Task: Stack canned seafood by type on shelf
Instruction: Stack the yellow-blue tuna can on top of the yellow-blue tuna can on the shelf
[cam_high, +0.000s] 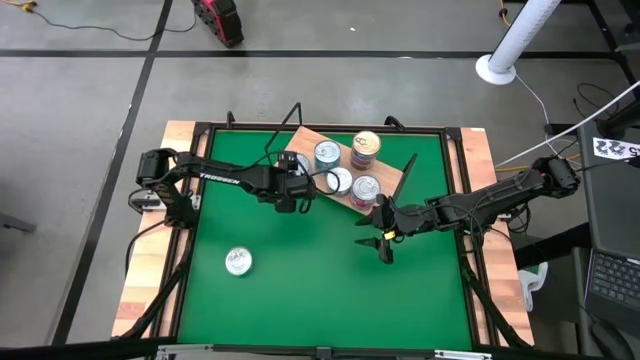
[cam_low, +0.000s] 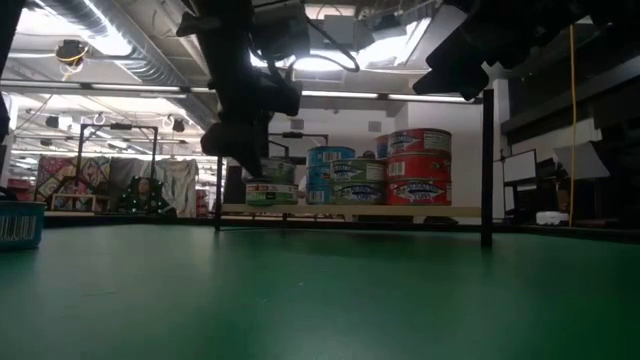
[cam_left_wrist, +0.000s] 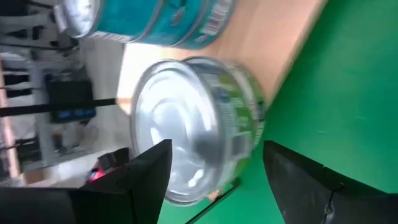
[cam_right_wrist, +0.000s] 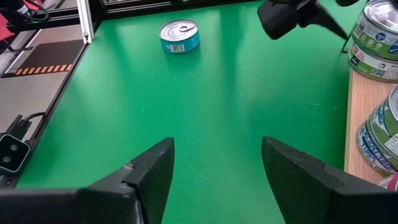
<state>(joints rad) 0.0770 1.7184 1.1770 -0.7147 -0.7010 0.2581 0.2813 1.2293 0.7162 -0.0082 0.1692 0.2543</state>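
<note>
Green mat (cam_high: 300, 290) mostly bare; left gripper (cam_high: 292, 192) apart round green tin (cam_left_wrist: 193, 127) at shelf (cam_high: 392, 182) edge; right gripper (cam_high: 385, 240) apart, empty.

Silver-lidded tins (cam_high: 340, 180) with teal, green and red labels sit on a light-brown wooden shelf (cam_high: 392, 180). A blue-labelled tin (cam_high: 238, 261) lies on the green tabletop (cam_high: 300, 280).

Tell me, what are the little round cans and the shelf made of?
The cans look like metal: their lids are shiny silver and mirror the light, with what seem printed paper or painted labels around the sides. The shelf looks like light-brown wood, matte and smooth, and its thin black legs are probably metal wire.
</note>
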